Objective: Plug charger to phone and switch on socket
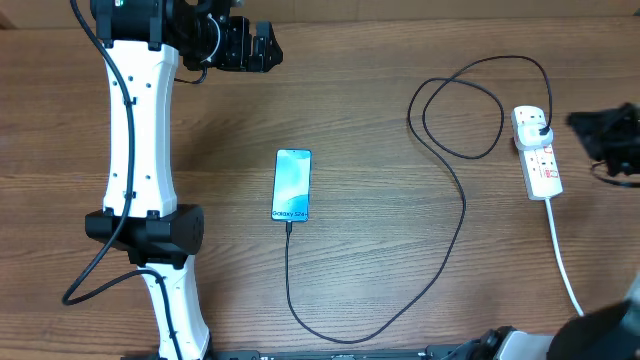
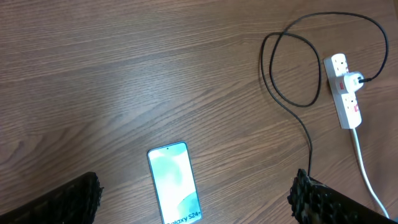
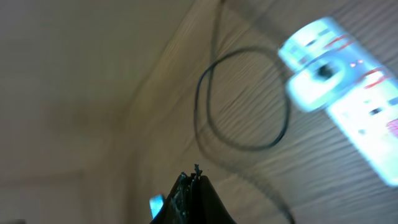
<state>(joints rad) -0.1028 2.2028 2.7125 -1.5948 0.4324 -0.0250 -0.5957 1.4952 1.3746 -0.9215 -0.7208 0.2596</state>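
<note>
Brown wood-grain surface (image 1: 380, 60), seen from overhead. The phone (image 1: 292, 185) lies flat near the centre, screen up and lit. Its long axis runs near to far, and the end bearing the "Galaxy S24+" text points toward the robot's base. The charger (image 1: 464, 215) meets that near short edge. From there it sweeps toward the near edge of the surface, climbs to the right and forms a loop. It ends in a plug (image 1: 538, 125) seated in the middle of the power strip (image 1: 541, 160). The strip lies well to the right of the phone with its long axis roughly parallel to it. Its white cord (image 1: 563, 270) leaves toward the near right. Bare wood borders both long sides of the phone, as far as the left arm on one side and the cable on the other. The left claw (image 1: 248, 45) hangs released near the far edge. The right claw (image 3: 193, 186) is clenched on nothing, just right of the strip.
</note>
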